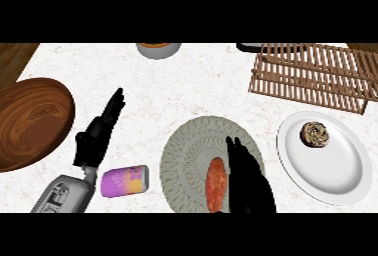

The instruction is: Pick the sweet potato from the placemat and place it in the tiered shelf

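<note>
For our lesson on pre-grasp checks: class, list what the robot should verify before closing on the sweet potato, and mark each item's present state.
1. Sweet potato lies on the placemat: ok.
2. Right hand is beside the sweet potato, on its right: ok.
3. Right hand's fingers curled round it: not ok, they look straight.
4. Shelf visible at the far right of the counter: ok.
5. Plate with pastry lies near the route to the shelf: cannot tell whether it obstructs.
6. Left hand rests away from the placemat: ok.
</note>
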Motion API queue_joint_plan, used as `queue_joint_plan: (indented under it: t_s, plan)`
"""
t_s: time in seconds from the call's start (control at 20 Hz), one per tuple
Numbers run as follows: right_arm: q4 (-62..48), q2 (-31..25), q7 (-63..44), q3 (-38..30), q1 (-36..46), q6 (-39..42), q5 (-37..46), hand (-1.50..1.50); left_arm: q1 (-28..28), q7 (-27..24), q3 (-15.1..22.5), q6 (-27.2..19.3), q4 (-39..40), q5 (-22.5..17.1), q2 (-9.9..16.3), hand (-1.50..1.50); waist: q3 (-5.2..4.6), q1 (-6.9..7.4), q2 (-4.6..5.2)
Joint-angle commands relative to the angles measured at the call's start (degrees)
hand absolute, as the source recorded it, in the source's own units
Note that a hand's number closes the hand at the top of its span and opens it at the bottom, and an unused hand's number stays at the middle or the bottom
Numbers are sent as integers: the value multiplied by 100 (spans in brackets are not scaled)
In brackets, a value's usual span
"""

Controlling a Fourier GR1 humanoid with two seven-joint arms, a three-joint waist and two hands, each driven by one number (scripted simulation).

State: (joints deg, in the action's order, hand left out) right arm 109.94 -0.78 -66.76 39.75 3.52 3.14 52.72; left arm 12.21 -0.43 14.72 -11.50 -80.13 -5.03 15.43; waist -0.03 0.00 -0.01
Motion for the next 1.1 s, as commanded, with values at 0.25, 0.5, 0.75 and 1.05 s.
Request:
queue_joint_plan:
  t_s: [0.25,0.5,0.75,1.05]
  plan:
    - [-680,75,-747,-66,226,-230,19,-150,-175,-185,-191,386,119,-3,54,0,0,9,5]
    - [-1063,75,-456,-220,229,-410,-24,-150,20,86,-171,135,-60,285,-175,0,2,3,4]
    - [-1059,75,-600,63,87,-592,-86,-150,-31,1,-324,279,-19,294,-189,0,2,7,-1]
    - [-1614,75,1,-138,55,-861,-197,-150,-151,-249,-311,280,187,506,-471,0,2,-1,4]
